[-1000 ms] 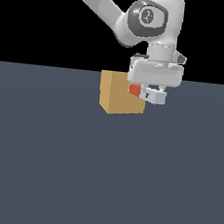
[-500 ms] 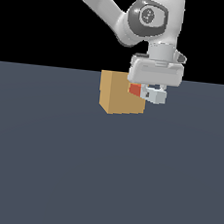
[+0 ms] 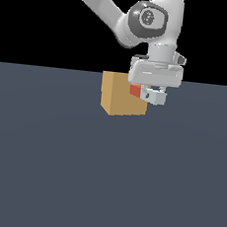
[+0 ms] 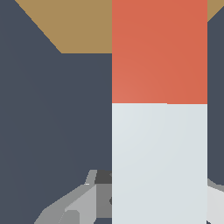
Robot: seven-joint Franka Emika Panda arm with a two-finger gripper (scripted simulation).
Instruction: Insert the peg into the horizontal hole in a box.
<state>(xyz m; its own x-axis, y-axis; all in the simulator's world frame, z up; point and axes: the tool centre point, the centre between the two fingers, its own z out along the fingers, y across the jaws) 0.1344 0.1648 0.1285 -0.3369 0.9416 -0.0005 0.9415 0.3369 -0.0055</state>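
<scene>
The tan box (image 3: 121,95) stands on the grey floor. My gripper (image 3: 150,93) is at the side of the box on the exterior view's right, shut on the peg (image 3: 137,91). The peg lies level; its orange-red end points at the box and meets that side. In the wrist view the peg (image 4: 159,131) fills the middle, white near my fingers (image 4: 74,205) and orange-red toward the box (image 4: 83,26). The hole is hidden behind the peg and gripper.
The dark grey floor (image 3: 104,174) spreads all round the box. The white arm (image 3: 145,19) reaches in from the upper left of the exterior view, above the box.
The gripper and peg have shifted slightly toward the box; less of the orange-red end shows outside it now.
</scene>
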